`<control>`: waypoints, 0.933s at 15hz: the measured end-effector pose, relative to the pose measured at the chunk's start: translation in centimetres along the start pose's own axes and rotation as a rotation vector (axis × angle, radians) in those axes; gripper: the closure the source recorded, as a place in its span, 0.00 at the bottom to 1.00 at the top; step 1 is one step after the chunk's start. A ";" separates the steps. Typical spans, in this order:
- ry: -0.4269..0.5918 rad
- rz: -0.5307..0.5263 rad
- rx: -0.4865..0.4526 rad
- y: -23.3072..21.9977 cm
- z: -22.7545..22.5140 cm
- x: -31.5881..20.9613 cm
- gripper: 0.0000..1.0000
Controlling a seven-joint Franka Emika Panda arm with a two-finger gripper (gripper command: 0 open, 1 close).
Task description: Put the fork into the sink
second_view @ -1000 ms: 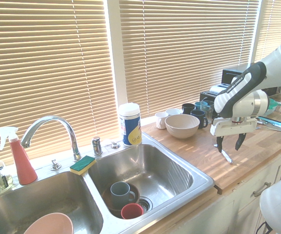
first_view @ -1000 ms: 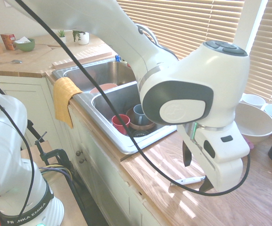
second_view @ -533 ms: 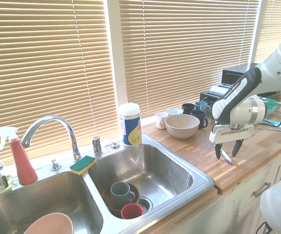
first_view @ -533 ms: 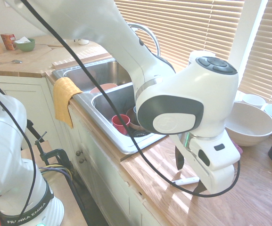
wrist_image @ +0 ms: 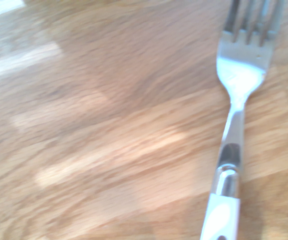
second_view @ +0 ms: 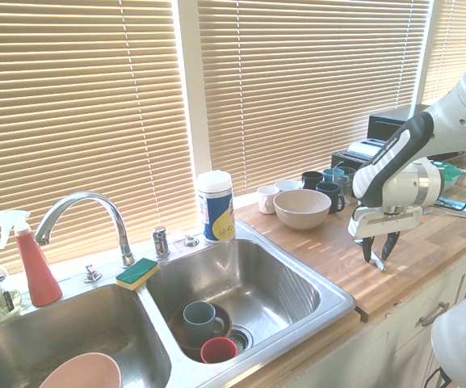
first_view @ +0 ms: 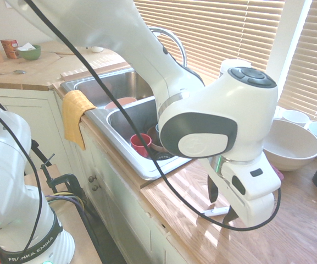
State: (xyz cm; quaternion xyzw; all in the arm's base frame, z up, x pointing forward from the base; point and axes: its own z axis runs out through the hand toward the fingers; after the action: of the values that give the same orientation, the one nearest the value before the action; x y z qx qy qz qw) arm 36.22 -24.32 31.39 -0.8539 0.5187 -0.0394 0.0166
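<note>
The fork (first_view: 216,211) lies flat on the wooden counter to the right of the sink (first_view: 114,144), its white handle near the counter's front edge. My gripper (first_view: 221,202) is down over it, one finger on each side of the handle, jaws still apart. From the other side the gripper (second_view: 379,249) stands just above the fork (second_view: 377,262), well to the right of the sink (second_view: 342,301). The wrist view shows the fork (wrist_image: 233,125) close up, silver tines and neck leading into the white handle.
A big white bowl (first_view: 293,144) and several mugs (second_view: 329,182) stand behind the gripper by the window. The near basin holds a red cup (second_view: 218,349) and a grey mug. A yellow cloth (first_view: 76,113) hangs over the sink's front rim.
The gripper has come down over the fork and its jaws have narrowed around the handle. The fork has not moved.
</note>
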 end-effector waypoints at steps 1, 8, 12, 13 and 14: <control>0.000 0.003 0.001 0.1 0.0 0.1 1.00; 0.002 0.015 0.009 0.1 0.1 0.1 1.00; 0.001 0.035 0.024 0.2 -0.1 0.3 1.00; 0.002 0.046 0.031 0.2 -0.2 0.5 1.00; 0.006 0.058 0.042 0.2 -0.8 0.9 1.00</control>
State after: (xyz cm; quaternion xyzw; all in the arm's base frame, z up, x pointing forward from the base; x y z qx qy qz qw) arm 36.41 -25.15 32.24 -0.8379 0.5423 -0.0524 0.0343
